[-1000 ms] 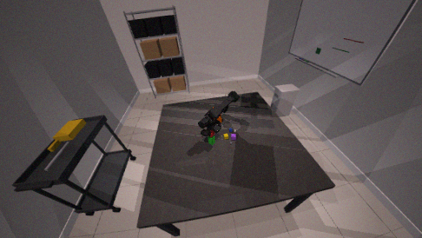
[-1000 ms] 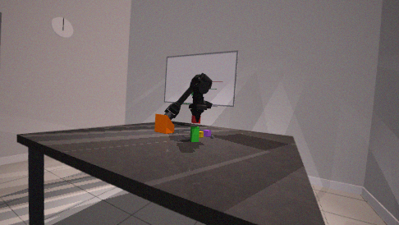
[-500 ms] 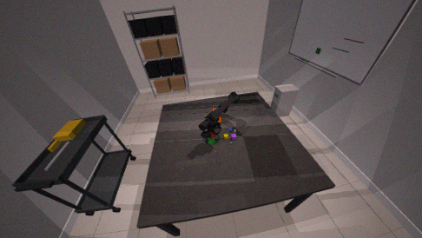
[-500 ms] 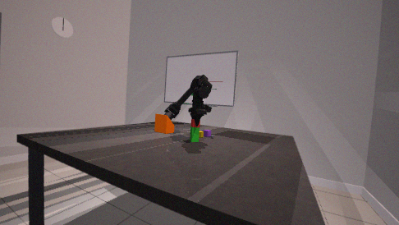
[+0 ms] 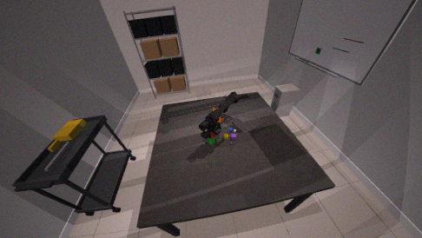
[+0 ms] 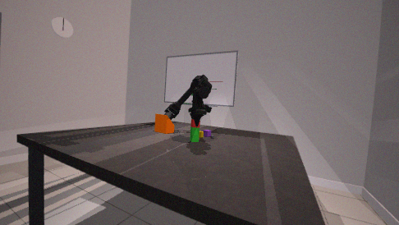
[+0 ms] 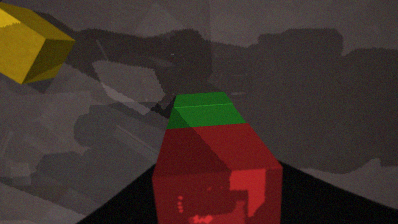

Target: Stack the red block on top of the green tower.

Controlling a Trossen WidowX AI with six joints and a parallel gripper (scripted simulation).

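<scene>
The green tower (image 5: 212, 142) (image 6: 194, 135) (image 7: 209, 115) stands upright on the dark table (image 5: 187, 191) (image 6: 230, 176). My gripper (image 6: 195, 121) (image 7: 210, 164) is shut on the red block (image 5: 212, 135) (image 6: 193, 123) (image 7: 215, 150), with a black finger on each side of it in the wrist view. The red block is upright, directly over the tower in the exterior view, with no gap visible between them. Whether it bears on the tower cannot be told for certain. In the wrist view the red block hides part of the tower's top.
A yellow block (image 5: 226, 136) (image 6: 201, 134) (image 7: 22, 47) and a purple block (image 5: 234, 136) (image 6: 207, 133) stand close beside the tower. A small blue block (image 5: 231, 129) lies behind them. A larger orange object (image 6: 164, 124) stands farther off, beside the arm.
</scene>
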